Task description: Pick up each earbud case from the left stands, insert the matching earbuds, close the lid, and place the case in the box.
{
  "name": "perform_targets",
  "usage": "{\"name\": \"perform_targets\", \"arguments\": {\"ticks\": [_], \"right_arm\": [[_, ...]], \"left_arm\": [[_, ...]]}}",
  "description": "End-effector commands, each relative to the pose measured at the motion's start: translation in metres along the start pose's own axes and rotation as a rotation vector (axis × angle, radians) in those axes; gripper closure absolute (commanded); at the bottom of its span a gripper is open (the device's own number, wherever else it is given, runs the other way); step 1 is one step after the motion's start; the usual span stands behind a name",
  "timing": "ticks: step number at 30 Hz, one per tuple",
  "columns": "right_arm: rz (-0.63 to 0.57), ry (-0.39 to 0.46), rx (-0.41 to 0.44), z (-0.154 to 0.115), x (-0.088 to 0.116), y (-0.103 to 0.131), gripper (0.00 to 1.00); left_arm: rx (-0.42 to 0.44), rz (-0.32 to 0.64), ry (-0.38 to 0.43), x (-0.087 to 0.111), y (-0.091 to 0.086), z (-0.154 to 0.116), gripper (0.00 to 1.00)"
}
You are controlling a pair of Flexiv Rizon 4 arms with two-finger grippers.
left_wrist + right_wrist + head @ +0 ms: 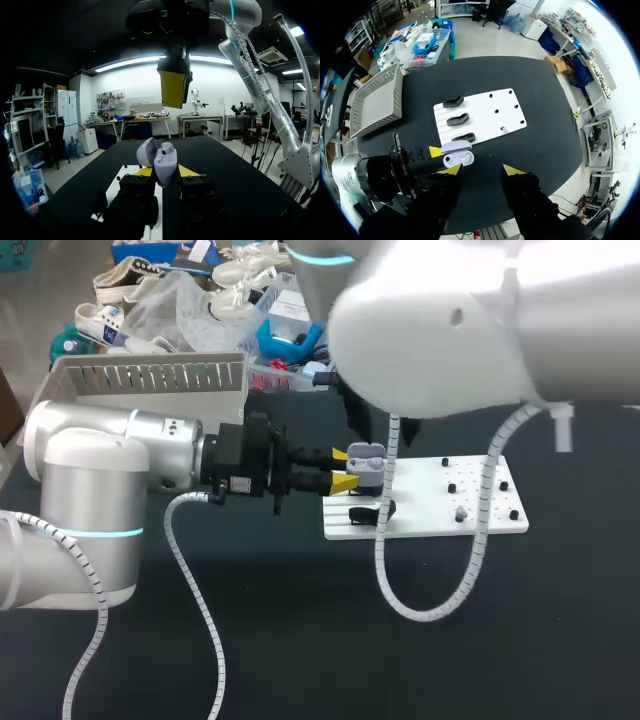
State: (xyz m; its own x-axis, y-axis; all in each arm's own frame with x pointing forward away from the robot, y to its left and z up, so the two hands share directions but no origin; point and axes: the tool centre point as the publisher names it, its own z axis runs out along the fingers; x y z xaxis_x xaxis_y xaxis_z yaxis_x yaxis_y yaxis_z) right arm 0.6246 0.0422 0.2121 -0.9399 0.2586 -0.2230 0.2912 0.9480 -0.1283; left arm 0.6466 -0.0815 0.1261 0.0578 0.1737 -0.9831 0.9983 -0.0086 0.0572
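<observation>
My left gripper (345, 468) is shut on a pale lilac earbud case (365, 458) and holds it above the near left end of the white board (430, 525). In the left wrist view the case (163, 162) sits between the yellow tips with its lid open, and one white earbud (168, 148) stands in it. A yellow fingertip (174, 89) of my right gripper hangs directly above. In the right wrist view my right gripper (482, 170) is open and holds nothing, and the open case (457, 153) lies just beneath it. One small earbud (504, 129) stands on the board.
Three black stands (458, 120) line the left part of the white board (490, 107), all bare, and black pegs dot its right part. The grey slatted box (150, 375) stands at the table's back left. My right arm (450, 330) fills the head view's upper right.
</observation>
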Motion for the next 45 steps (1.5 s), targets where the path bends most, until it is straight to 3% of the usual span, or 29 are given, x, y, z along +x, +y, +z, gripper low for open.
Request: {"name": "perform_targets", "arguments": {"ticks": [1,11,12,19,25,26,27,28,32,45], "right_arm": [[0.051,-0.129,-0.239,0.005,0.006,-0.044,0.53],[0.103,-0.165,-0.349,0.027,0.002,-0.085,0.33],[0.105,-0.159,-0.361,0.03,0.002,-0.089,0.26],[0.073,-0.129,-0.402,0.062,0.001,-0.108,0.24],[0.034,-0.081,-0.403,0.096,-0.001,-0.109,0.31],[0.02,-0.071,-0.409,0.101,-0.001,-0.108,0.53],[0.012,-0.066,-0.414,0.105,-0.001,-0.106,0.66],[0.004,-0.063,-0.411,0.109,-0.001,-0.103,0.73],[-0.011,-0.051,-0.41,0.124,-0.004,-0.094,0.47],[-0.009,-0.031,-0.347,0.165,-0.016,-0.067,0.53]], "left_arm": [[-0.003,0.0,0.001,0.0,0.0,0.001,1.0],[-0.003,0.0,0.001,0.0,0.0,0.001,1.0],[-0.003,0.0,0.001,0.0,0.0,0.001,1.0],[-0.003,0.0,0.001,0.0,0.0,0.001,1.0],[-0.003,0.0,0.001,0.0,0.0,0.001,1.0],[-0.003,0.0,0.001,0.0,0.0,0.001,1.0],[-0.003,0.0,0.001,0.0,0.0,0.001,1.0],[-0.003,0.0,0.001,0.0,0.0,0.001,1.0],[-0.003,0.0,0.001,0.0,0.0,0.001,1.0],[-0.003,0.0,0.001,0.0,0.0,0.001,1.0]]}}
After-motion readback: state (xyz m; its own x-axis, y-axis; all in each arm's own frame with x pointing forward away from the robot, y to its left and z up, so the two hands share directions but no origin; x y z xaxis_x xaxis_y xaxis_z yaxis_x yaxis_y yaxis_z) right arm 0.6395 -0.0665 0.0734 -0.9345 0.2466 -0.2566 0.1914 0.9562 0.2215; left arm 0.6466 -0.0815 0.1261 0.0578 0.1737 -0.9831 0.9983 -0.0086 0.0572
